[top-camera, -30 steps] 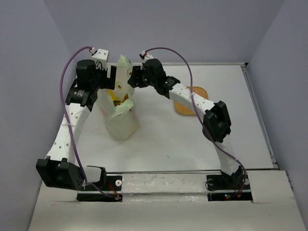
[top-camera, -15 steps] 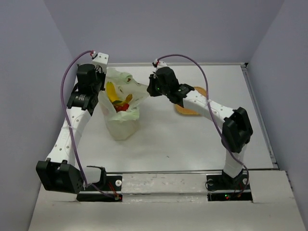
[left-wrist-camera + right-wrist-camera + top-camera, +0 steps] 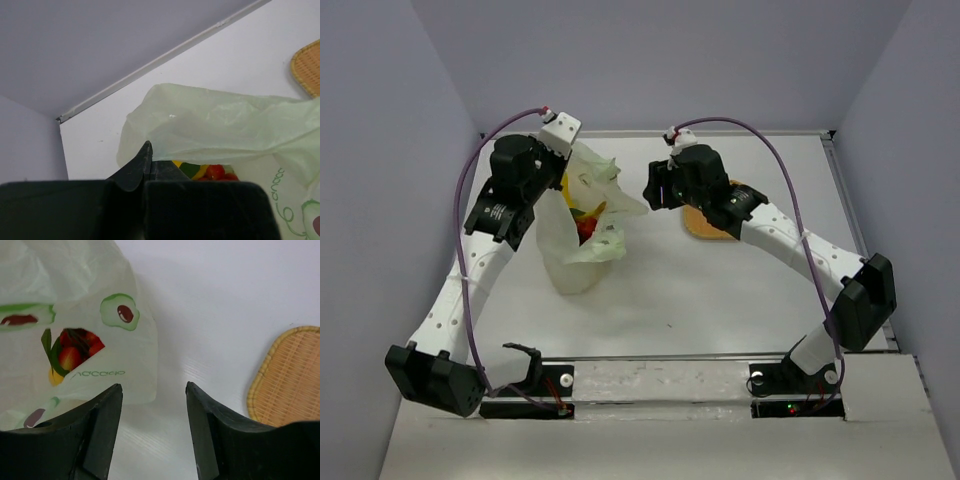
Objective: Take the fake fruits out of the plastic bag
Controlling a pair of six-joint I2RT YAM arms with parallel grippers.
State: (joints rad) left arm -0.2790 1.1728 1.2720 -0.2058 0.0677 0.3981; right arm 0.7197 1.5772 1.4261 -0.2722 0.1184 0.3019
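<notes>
The plastic bag (image 3: pixel 582 262) is translucent, pale yellow-green and crinkled, printed with green-and-brown motifs and green lettering. It stands upright on the left half of the table (image 3: pixel 720 290), mouth open upward, with its upper film spread out toward the right. The fake fruits (image 3: pixel 587 226) lie inside at the mouth: red berries with green leaves and a yellow piece, partly covered by film.
</notes>
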